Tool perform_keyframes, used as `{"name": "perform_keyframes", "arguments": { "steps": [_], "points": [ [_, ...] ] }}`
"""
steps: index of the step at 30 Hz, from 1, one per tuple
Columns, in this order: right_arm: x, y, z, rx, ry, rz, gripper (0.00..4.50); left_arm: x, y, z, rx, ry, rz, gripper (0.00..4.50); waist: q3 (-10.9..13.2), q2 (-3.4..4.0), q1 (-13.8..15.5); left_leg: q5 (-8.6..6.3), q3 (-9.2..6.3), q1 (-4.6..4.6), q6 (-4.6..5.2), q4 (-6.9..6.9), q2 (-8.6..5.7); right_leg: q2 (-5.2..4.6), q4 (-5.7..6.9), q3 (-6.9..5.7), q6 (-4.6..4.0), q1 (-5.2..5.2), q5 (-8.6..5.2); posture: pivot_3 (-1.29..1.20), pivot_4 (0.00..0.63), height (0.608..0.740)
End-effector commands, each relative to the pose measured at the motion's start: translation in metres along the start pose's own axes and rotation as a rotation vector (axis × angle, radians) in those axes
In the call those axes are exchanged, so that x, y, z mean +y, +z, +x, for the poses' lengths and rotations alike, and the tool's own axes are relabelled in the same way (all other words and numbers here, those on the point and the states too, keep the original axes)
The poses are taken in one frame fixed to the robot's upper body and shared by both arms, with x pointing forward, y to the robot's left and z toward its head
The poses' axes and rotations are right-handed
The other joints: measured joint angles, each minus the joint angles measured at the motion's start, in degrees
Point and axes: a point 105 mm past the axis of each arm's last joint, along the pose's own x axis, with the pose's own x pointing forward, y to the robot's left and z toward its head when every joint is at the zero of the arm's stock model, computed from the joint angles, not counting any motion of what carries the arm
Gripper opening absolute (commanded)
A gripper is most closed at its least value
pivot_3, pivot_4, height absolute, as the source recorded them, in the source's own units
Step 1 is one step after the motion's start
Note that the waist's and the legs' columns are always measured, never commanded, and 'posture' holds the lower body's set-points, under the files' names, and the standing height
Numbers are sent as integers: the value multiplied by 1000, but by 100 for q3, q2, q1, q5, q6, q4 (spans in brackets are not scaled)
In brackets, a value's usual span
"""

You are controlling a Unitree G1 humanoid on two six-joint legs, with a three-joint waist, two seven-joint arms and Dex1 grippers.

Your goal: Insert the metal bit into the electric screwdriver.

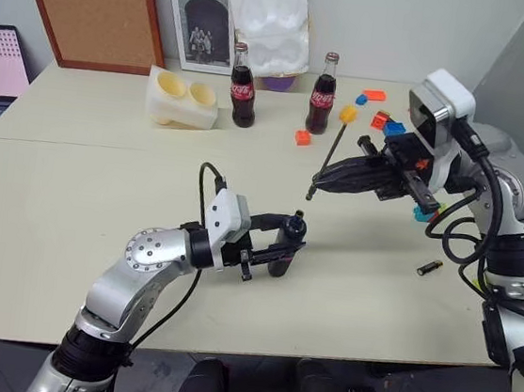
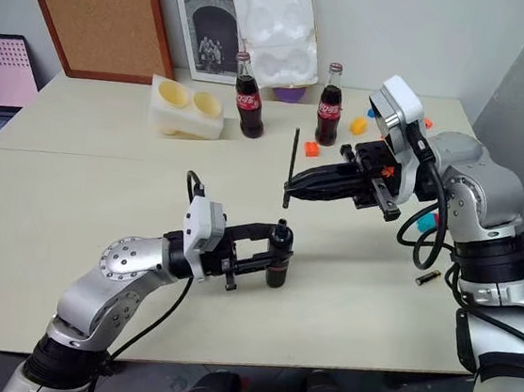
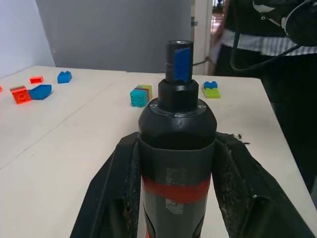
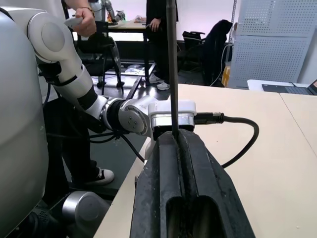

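The left gripper (image 2: 274, 257) clamps the electric screwdriver (image 2: 279, 253) upright, blue tip up, just over the table (image 2: 102, 187). Above and slightly beyond it, the right gripper (image 2: 291, 188) pinches the metal bit (image 2: 292, 166) near-vertical; its lower end probably hangs just off the socket's line, not yet entered.

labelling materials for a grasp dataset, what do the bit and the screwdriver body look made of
The metal bit: dark grey metal by its look, thin, straight and smooth. The electric screwdriver: probably matte black plastic, judging by its dull moulded casing, with a red band and a blue patch at the tip.
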Motion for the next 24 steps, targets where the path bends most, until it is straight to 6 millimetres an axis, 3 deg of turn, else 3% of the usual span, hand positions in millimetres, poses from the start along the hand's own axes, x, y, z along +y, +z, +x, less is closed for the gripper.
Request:
{"name": "perform_keyframes", "arguments": {
  "steps": [1, 12, 24],
  "points": [
    [7, 8, 1, -23, 18, -32, 0, 1, -4, -3, -1, 13, 43, 1653, 0, 0, 2, 0, -1, 0, 0, 0, 0, 0, 0, -1, 0, 0, 0, 0, 150, 740],
    [3, -4, 12, -43, 42, -22, 0, 5, -10, -8, 13, 48, 50, 1653, 0, 0, -5, 1, -1, 9, 0, 6, 0, 2, 13, 0, 0, 4, 1, 0, 150, 740],
    [-8, -19, 5, -8, 4, 0, 0, 8, -8, -10, 10, 64, 53, 1653, 0, 0, -7, 1, -1, 9, 0, 6, 0, 2, 14, 1, 0, 4, 1, 0, 150, 740]
  ]
}}
